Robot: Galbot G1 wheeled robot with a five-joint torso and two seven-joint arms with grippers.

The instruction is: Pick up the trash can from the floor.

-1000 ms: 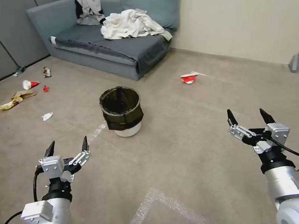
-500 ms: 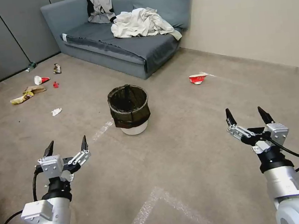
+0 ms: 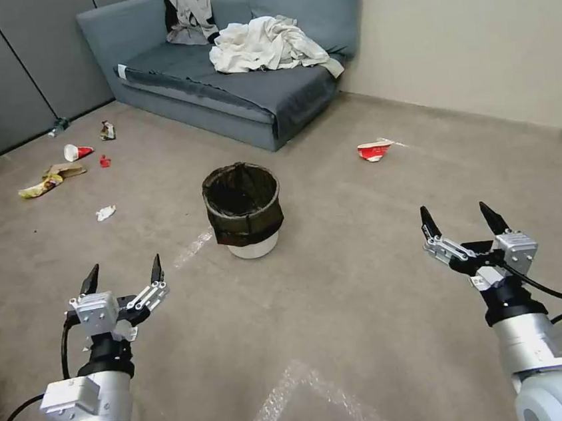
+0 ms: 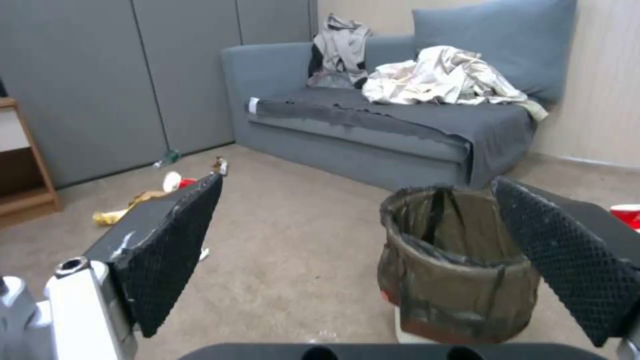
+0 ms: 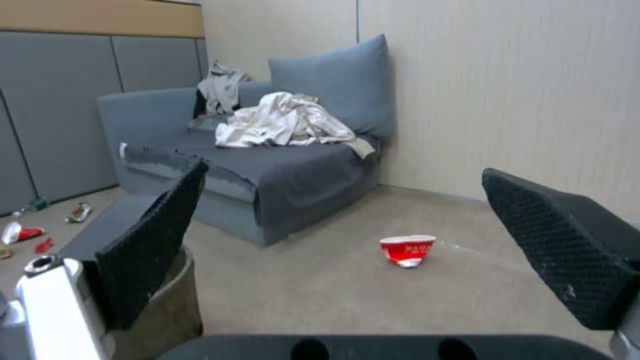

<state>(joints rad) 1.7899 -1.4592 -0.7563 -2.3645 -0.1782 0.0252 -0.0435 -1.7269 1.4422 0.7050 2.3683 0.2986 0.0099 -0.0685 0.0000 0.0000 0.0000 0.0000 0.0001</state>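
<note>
The trash can [image 3: 244, 208], a small round white bin with a dark bag folded over its rim, stands upright on the beige floor [image 3: 342, 284] ahead of me, between my two arms. My left gripper [image 3: 125, 274] hovers open, nearer to me and to the left of the bin, with nothing in it. My right gripper [image 3: 457, 219] is also open and empty, well to the right of the bin. The left wrist view shows the trash can [image 4: 460, 270] beyond the open left gripper [image 4: 357, 200]. In the right wrist view, part of the trash can [image 5: 170, 305] shows behind one finger of the right gripper [image 5: 343, 200].
A grey-blue sofa [image 3: 228, 89] with heaped clothes [image 3: 263, 41] stands behind the bin against the wall. A crushed red-and-white cup [image 3: 374, 151] lies to the right of it. Scattered litter [image 3: 77, 151] lies far left. A wooden shelf [image 4: 20, 165] is at the left. Pale tape marks [image 3: 293, 390] cross the near floor.
The whole head picture has shifted right and a little down, so the camera has moved. The trash can stands as before. Both grippers stay open and empty.
</note>
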